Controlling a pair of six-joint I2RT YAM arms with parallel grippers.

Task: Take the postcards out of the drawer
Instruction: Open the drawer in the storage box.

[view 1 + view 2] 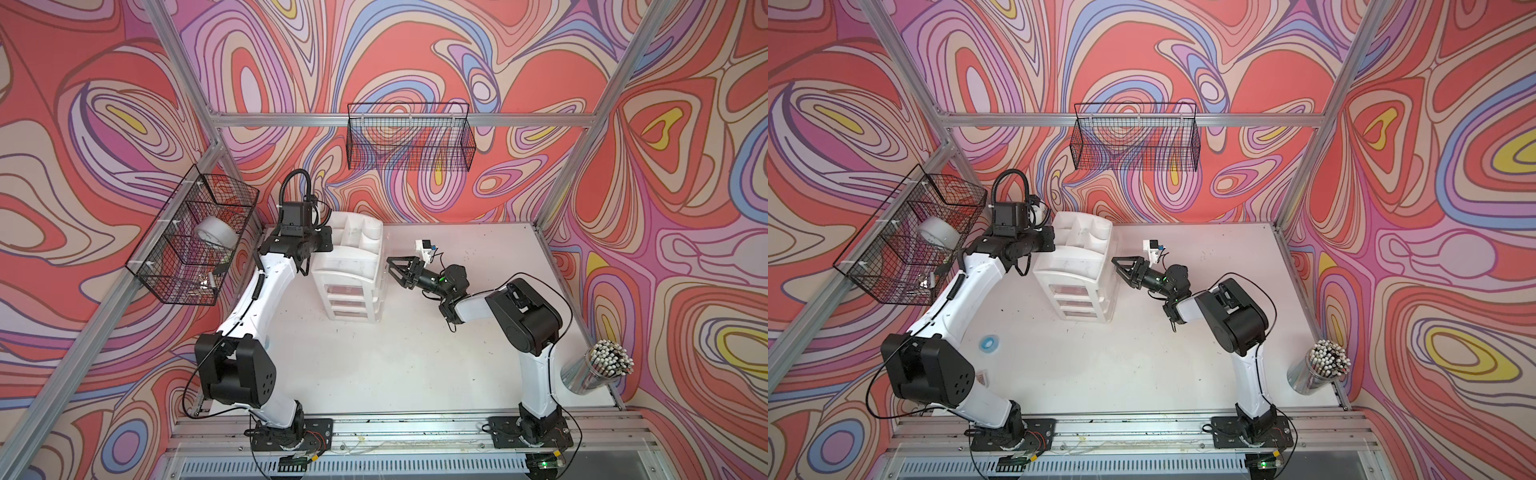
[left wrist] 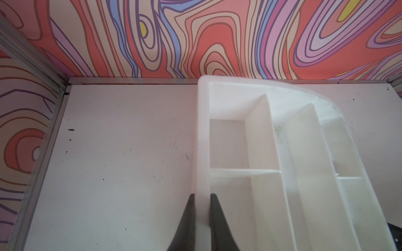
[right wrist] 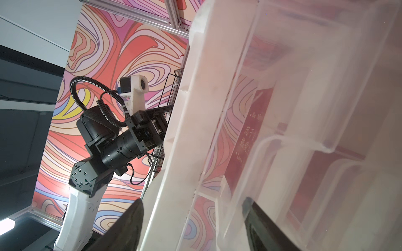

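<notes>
A white plastic drawer unit stands at the back of the table, with an open compartment tray on top and translucent drawers in front. The red postcards show through the drawer fronts. In the right wrist view one postcard shows white lettering. My left gripper is shut on the left rim of the unit's tray. At the unit's right side my right gripper is open, its fingers wide apart and pointing at the drawers.
A wire basket with a tape roll hangs on the left wall, and another wire basket hangs on the back wall. A cup of sticks stands at the right edge. A blue ring lies on the table.
</notes>
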